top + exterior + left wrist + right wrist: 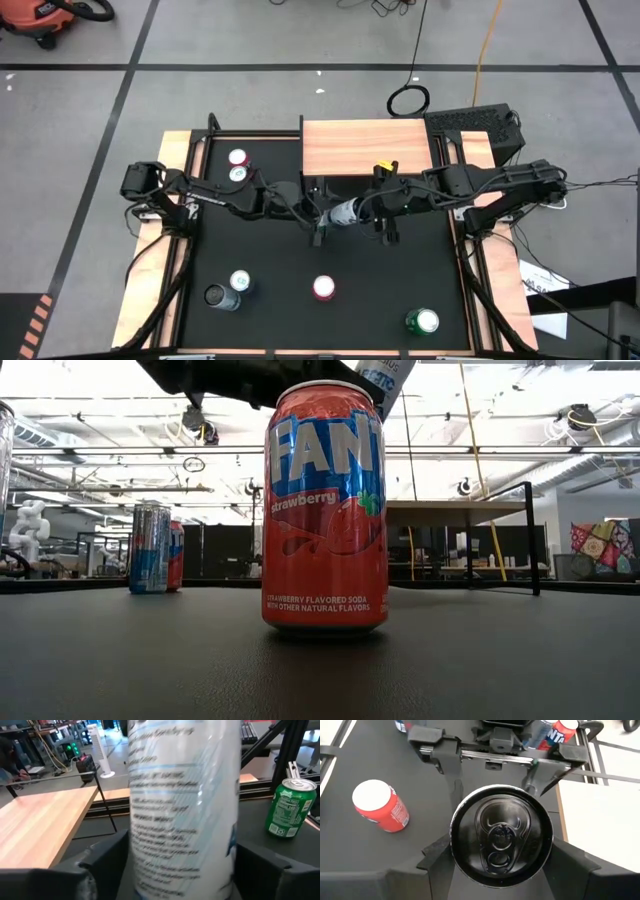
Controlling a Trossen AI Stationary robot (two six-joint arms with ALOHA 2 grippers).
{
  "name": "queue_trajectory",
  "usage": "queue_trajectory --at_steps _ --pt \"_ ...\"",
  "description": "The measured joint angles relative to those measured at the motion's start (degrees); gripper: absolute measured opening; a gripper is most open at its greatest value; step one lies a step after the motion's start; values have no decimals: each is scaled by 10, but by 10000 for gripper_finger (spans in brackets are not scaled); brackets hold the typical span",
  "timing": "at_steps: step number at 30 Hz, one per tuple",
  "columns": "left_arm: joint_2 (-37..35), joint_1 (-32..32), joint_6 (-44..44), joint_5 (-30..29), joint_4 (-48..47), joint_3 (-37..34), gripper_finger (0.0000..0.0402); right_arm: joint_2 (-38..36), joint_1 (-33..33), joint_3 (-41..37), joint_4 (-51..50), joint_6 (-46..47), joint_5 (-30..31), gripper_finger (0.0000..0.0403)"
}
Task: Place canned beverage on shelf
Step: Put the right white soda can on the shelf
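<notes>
Handover step: silver can [345, 212] held mid-air, lying sideways, just near of shelf [365, 148]. R gripper [385, 213] clamps top end; L gripper [318, 214] jaws flank can, grip unclear. Confirm L grip before R releases.

The shelf [362, 146] top is pale wood grain; the bench [270, 260] is matt black; the can [324, 508] is glossy metal.
</notes>
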Motion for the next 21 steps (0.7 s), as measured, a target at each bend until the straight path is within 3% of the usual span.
queue_trajectory --at_steps 7,13,17,21 --pt "0 0 1 -8 37 -1 236 -8 1 0 29 18 38 285" --pt "0 0 0 -39 125 -11 240 -47 0 -13 130 44 74 339" --pt "0 0 0 -54 223 -41 243 -99 1 -94 219 59 109 346" --pt "0 4 0 -61 258 -56 243 -152 0 -207 391 51 105 342"
